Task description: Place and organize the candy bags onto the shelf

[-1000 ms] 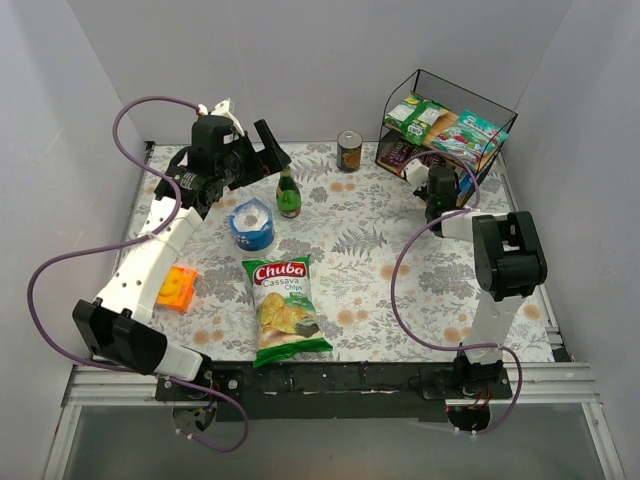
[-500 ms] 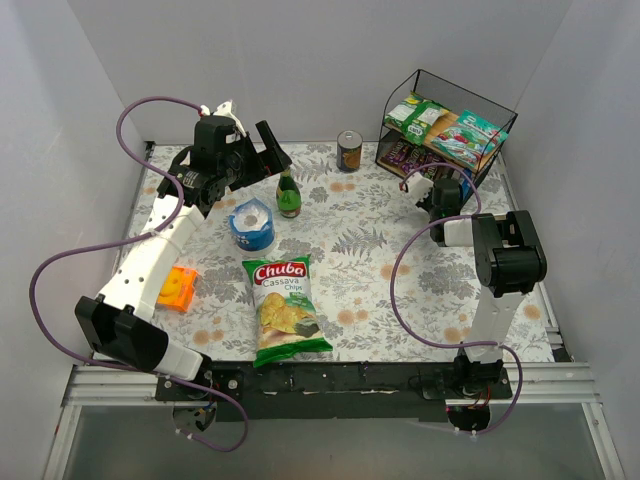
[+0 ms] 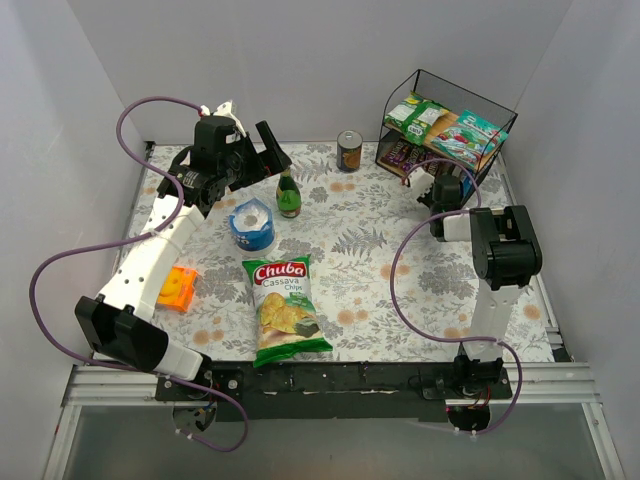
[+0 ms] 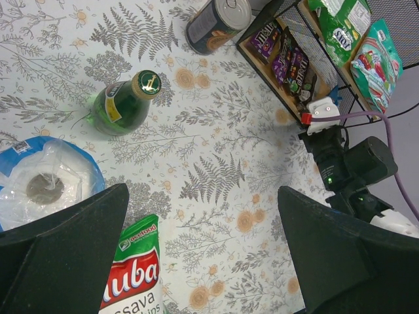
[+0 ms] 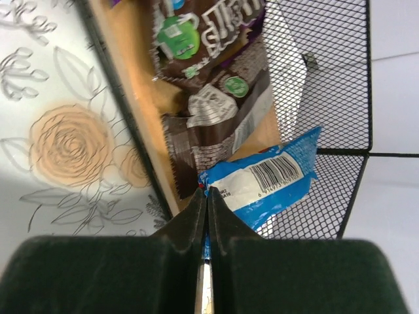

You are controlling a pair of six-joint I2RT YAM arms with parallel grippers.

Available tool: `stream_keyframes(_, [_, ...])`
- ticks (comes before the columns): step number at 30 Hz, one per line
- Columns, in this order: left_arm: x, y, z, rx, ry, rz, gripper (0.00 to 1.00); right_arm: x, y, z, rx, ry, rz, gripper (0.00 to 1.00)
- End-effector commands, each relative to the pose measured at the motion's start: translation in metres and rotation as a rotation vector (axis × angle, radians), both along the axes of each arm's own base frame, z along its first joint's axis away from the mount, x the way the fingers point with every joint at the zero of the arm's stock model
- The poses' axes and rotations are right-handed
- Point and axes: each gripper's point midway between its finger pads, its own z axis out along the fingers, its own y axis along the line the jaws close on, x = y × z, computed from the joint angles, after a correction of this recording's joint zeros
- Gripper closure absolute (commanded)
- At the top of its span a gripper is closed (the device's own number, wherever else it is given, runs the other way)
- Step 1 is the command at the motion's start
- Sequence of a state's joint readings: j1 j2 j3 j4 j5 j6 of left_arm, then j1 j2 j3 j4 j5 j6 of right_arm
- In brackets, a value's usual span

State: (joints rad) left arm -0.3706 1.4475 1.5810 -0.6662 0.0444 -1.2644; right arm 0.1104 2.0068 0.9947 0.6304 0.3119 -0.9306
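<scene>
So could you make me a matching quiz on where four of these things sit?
Things:
1. bottle
2. can
3. orange packet
4. teal bag

Places:
A. on the top board of the shelf
B. just left of the shelf
C. beside the blue roll
D. left of the Chuba bag

Pairs: 1-C, 2-B, 3-D, 4-A

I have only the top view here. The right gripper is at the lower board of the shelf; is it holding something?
Observer: Yes. The right wrist view shows the right gripper shut on the edge of a blue packet with a barcode.
Operator: Where does this packet lie?
Observer: At the end of the lower board of the shelf, beside the brown packets, next to the mesh side.
</scene>
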Motion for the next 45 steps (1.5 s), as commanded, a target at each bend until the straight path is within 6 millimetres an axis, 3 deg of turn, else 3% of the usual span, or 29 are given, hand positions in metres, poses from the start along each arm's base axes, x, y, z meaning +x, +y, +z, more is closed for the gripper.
stream_keyframes(1, [-0.003, 0.000, 0.007, 0.005, -0.014, -0.004, 0.02, 0.016, -0.007, 0.022, 0.051, -0.082, -0.067, 0.85])
stream_keyframes(2, [-0.003, 0.000, 0.007, 0.005, -0.014, -0.004, 0.02, 0.015, -0.007, 0.023, 0.053, -0.082, -0.066, 0.77])
stream_keyframes(13, [-0.004, 0.001, 0.007, 0.005, -0.016, -0.004, 0.02, 0.001, -0.005, 0.028, 0.083, -0.108, -0.052, 0.51])
stream_keyframes(16, [-0.004, 0.000, 0.007, 0.003, -0.015, -0.003, 0.02, -0.006, -0.004, 0.035, 0.095, -0.129, -0.052, 0.48])
stream_keyframes(20, [-0.005, 0.002, 0.009, 0.005, -0.026, -0.002, 0.02, -0.015, -0.001, 0.056, 0.139, -0.181, -0.049, 0.32])
stream_keyframes(24, [-0.007, 0.004, 0.012, 0.007, -0.039, 0.001, 0.02, -0.022, 0.017, 0.064, 0.207, -0.151, 0.022, 0.18])
stream_keyframes(26, [-0.008, 0.005, 0.014, 0.006, -0.048, 0.002, 0.02, -0.026, 0.027, 0.075, 0.238, -0.157, 0.052, 0.17])
stream_keyframes(28, [-0.009, 0.006, 0.014, 0.002, -0.050, 0.007, 0.02, -0.033, 0.046, 0.073, 0.250, -0.115, 0.103, 0.16])
stream_keyframes(32, [-0.013, 0.009, 0.015, 0.004, -0.047, 0.018, 0.02, -0.047, 0.087, 0.096, 0.350, -0.085, 0.158, 0.17])
stream_keyframes(33, [-0.015, 0.010, 0.014, 0.004, -0.042, 0.021, 0.02, -0.055, 0.094, 0.092, 0.407, -0.035, 0.133, 0.17])
stream_keyframes(35, [-0.018, 0.011, 0.011, 0.004, -0.024, 0.025, 0.02, -0.056, 0.103, 0.122, 0.498, -0.071, 0.109, 0.17])
stream_keyframes(36, [-0.021, 0.011, 0.011, 0.005, -0.024, 0.022, 0.02, -0.064, 0.108, 0.123, 0.581, -0.042, 0.076, 0.17])
stream_keyframes(38, [-0.024, 0.013, 0.007, 0.003, -0.021, 0.024, 0.02, -0.076, 0.109, 0.149, 0.670, -0.088, 0.059, 0.16])
stream_keyframes(40, [-0.029, 0.017, 0.009, 0.000, -0.037, 0.036, 0.02, -0.090, 0.110, 0.158, 0.791, -0.103, 0.013, 0.14])
stream_keyframes(41, [-0.029, 0.022, 0.005, 0.014, -0.042, 0.059, 0.02, -0.098, 0.105, 0.175, 0.830, -0.146, -0.011, 0.12])
stream_keyframes(43, [-0.032, 0.027, 0.007, 0.020, -0.053, 0.075, 0.02, -0.111, 0.100, 0.179, 0.926, -0.137, -0.108, 0.12])
stream_keyframes(44, [-0.033, 0.028, 0.004, 0.026, -0.049, 0.077, 0.02, -0.117, 0.096, 0.196, 0.973, -0.168, -0.145, 0.12])
stream_keyframes(45, [-0.034, 0.030, 0.003, 0.035, -0.050, 0.077, 0.02, -0.128, 0.092, 0.188, 0.986, -0.121, -0.207, 0.12])
